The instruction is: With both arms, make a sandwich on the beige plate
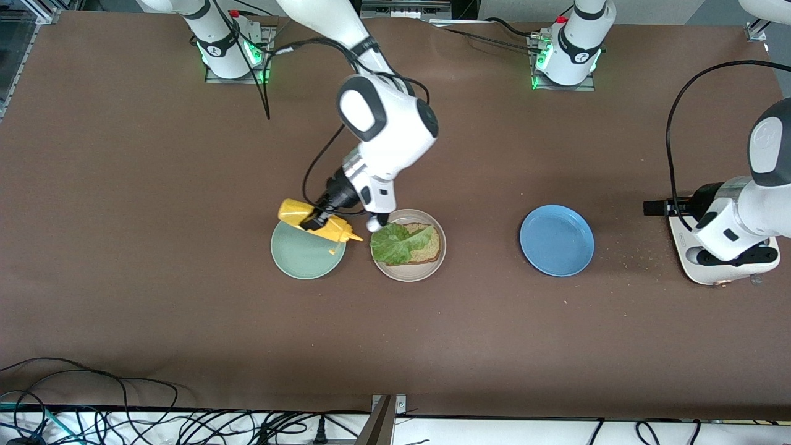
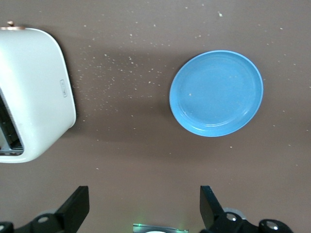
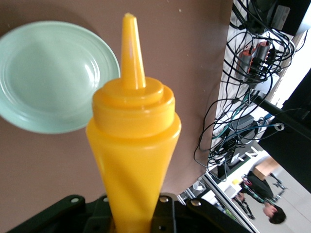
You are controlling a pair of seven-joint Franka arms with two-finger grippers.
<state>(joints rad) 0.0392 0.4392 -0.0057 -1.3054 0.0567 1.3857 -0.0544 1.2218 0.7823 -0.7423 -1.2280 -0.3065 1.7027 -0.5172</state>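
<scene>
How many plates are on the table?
3. The mint-green plate is toward the right arm's end, the beige plate with bread and lettuce sits beside it in the middle, and the blue plate is toward the left arm's end.

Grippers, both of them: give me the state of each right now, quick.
Left gripper: open, holding nothing, over the table near the toaster.
Right gripper: shut on the yellow bottle, over the green plate.

Brown desk point(image 1: 154, 296) carries green plate point(image 1: 303, 259), beige plate point(image 1: 401, 269) beside it, blue plate point(image 1: 556, 241) and white toaster point(image 1: 723, 269) toward the left arm's end, scattered crumbs.
</scene>
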